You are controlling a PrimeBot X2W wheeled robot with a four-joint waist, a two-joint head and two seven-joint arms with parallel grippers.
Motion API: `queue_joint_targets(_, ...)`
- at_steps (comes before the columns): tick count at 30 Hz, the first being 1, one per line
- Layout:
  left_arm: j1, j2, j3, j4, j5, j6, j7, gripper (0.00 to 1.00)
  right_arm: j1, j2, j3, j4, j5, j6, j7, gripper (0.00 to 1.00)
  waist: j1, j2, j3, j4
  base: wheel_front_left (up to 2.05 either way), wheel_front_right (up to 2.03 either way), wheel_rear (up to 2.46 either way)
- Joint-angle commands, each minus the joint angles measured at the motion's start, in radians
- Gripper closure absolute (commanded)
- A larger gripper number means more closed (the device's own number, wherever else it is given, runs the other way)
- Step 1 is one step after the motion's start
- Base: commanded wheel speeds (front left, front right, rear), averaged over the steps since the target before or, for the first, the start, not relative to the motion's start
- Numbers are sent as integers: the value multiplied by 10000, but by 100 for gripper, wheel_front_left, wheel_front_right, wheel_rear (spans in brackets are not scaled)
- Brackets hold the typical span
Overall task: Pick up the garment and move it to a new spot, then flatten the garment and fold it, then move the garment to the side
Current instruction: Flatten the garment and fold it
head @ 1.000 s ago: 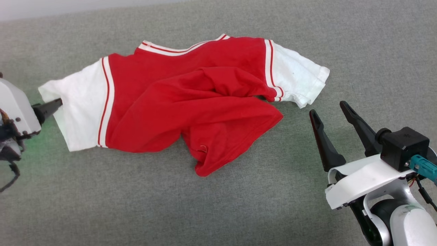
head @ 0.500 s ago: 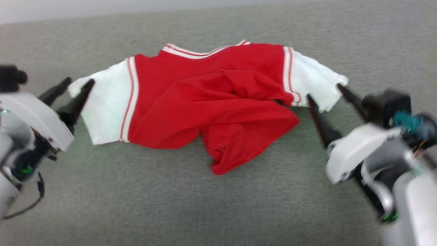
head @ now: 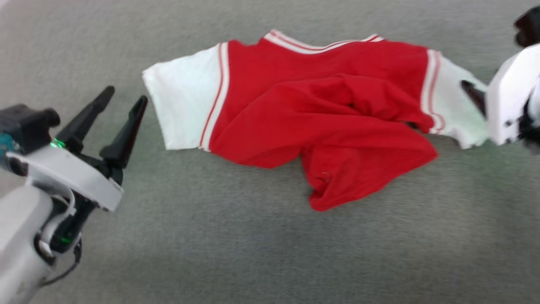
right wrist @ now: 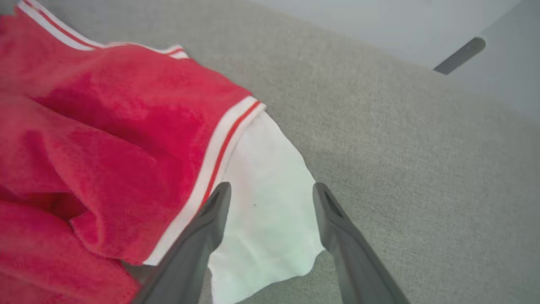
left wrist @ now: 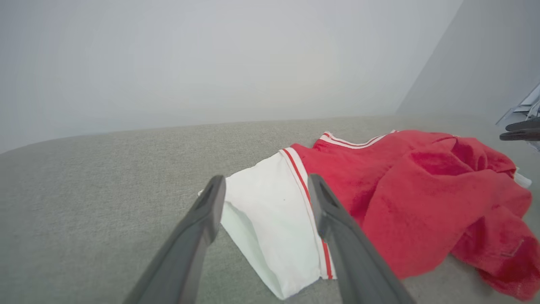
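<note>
Jaws spread, the left gripper (head: 126,93) and right gripper (right wrist: 271,188) each faced a white sleeve of the crumpled shirt (head: 320,114), seemingly to lift it.

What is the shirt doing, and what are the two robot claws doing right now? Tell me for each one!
garment: lying rumpled on the grey surface, red middle bunched up, not held.
left gripper: open, empty, just short of the near white sleeve.
right gripper: open, empty, fingers over the other white sleeve, not closed on it.
</note>
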Motion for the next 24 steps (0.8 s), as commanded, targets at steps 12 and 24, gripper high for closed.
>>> queue_joint_targets(12,934,-550,1457,-329,1447,-565,6,0,-1819,-1056,1017,2242,-171,-6,688,0,0,0,1542,1169,0,0,0)
queue_joint_targets(24,1162,-403,1740,-571,1342,-782,5,0,-2031,-1090,1594,2880,-319,-6,102,0,0,0,1574,896,0,0,0)
